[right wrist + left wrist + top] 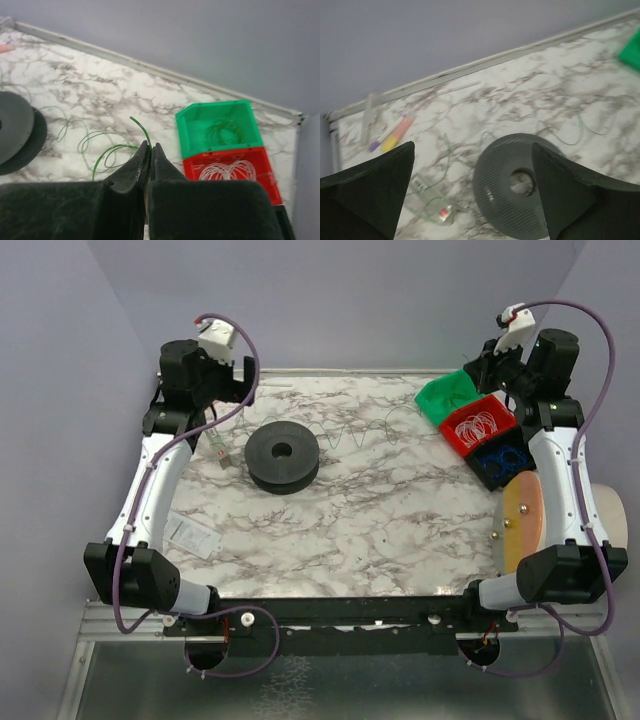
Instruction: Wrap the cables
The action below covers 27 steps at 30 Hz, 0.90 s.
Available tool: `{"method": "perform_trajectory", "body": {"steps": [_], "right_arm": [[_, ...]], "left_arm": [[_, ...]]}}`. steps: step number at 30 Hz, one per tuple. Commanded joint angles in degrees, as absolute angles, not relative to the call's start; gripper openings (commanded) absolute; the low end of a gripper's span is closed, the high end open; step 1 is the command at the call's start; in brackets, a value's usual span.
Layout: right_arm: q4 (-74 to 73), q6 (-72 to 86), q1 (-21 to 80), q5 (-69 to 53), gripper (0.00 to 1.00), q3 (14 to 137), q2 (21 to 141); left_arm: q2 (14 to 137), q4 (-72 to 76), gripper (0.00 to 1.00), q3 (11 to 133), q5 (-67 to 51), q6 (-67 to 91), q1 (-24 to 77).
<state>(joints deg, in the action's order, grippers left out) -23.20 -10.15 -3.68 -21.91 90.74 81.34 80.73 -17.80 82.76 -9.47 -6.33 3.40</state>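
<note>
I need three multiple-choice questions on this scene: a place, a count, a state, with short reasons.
1. Where is the red bin? A) between the green bin and blue bin B) near edge C) far left corner
2. How many coloured bins stand there? A) two B) three C) five
3. The right tool is: A) wide open B) shut on a bin C) shut on a thin cable
Answers: 1 A: the three share a row. 2 B: green, red, blue. 3 C: its fingers pinch the cable.

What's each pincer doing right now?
Left pincer: open, holding nothing.
Right pincer: closed on thin curly green wire.
</note>
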Motion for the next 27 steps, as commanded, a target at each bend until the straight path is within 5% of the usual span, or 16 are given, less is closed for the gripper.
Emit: {"method": "perform_trajectory", "body": {"steps": [1,11,27], "right_arm": [[-22.53,-4.57,-3.24,-32.75,0.0,87.26,79.77],[-23.7,-4.98,-3.22,-36.81,0.0,85.71,78.22],[-25.86,-5.41,-3.62,-39.27,0.01,84.9,76.2]], "left_arm": [[81.22,-19.08,0.99,86.48,-29.91,-8.93,14.23],[97.99,-17.8,0.99,93.67,-35.61,-15.64,35.12],[119.91,-20.42,0.95,110.05,-48.67,-14.71,39.31]]}}
